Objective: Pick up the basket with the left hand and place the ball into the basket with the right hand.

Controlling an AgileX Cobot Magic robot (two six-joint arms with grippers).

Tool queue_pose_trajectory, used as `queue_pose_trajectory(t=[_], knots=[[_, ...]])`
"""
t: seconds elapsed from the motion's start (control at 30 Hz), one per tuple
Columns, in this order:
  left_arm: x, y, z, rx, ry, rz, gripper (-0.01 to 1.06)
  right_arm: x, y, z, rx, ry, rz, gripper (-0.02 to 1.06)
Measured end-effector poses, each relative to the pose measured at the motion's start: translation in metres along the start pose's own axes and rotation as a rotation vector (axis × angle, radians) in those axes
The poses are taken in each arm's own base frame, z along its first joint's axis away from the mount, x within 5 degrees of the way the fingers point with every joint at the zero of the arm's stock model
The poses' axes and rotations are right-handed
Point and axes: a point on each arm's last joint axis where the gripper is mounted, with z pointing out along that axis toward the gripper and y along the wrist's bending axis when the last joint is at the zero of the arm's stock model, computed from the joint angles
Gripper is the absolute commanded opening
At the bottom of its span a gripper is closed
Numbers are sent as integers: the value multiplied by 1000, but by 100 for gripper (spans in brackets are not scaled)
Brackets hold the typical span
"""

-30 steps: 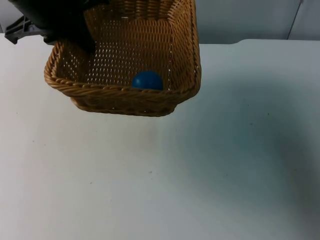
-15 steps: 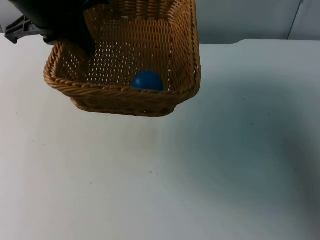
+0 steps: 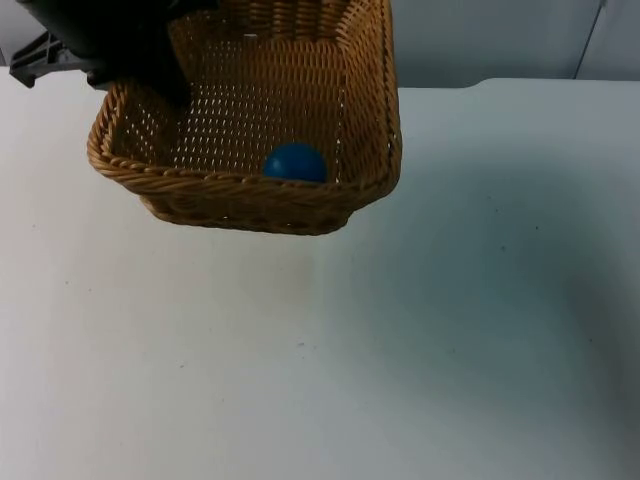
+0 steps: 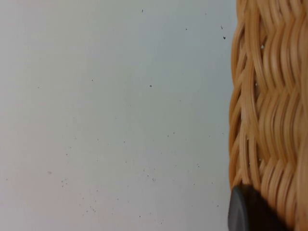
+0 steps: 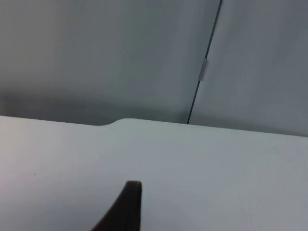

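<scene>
The woven wicker basket (image 3: 250, 192) hangs tilted above the white table at the upper left of the top view, casting a faint shadow below. A blue ball (image 3: 295, 162) lies inside it against the front wall. My left gripper (image 3: 165, 88) is shut on the basket's left rear rim, under the black arm. In the left wrist view the basket's wall (image 4: 269, 96) stands right beside a black fingertip (image 4: 243, 211), with the table far beneath. My right gripper (image 5: 126, 209) is held over bare table, facing the grey wall, away from the basket.
The white table (image 3: 420, 330) stretches out below and to the right of the basket. The grey partition wall (image 3: 500, 40) closes the back, with the table's far edge (image 5: 144, 121) in front of it.
</scene>
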Motion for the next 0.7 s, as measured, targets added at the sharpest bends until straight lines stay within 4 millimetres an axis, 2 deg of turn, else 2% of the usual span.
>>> queue_pose_trajectory(t=[0.3,0.43,0.47,0.57,0.7], knots=[[1,2,6,-4,7,2,0,1,0,1,0,8,3,105],[7,0,37,-17,19,52,0,2,0,1,-1,14,7,105],[7,0,37,-17,19,52,0,2,0,1,-1,14,7,105],[9,2,56,-31,-8,75,0,2,0,1,-1,14,20,105],[10,9,72,-40,-24,49,0,2,0,1,-1,14,22,105]])
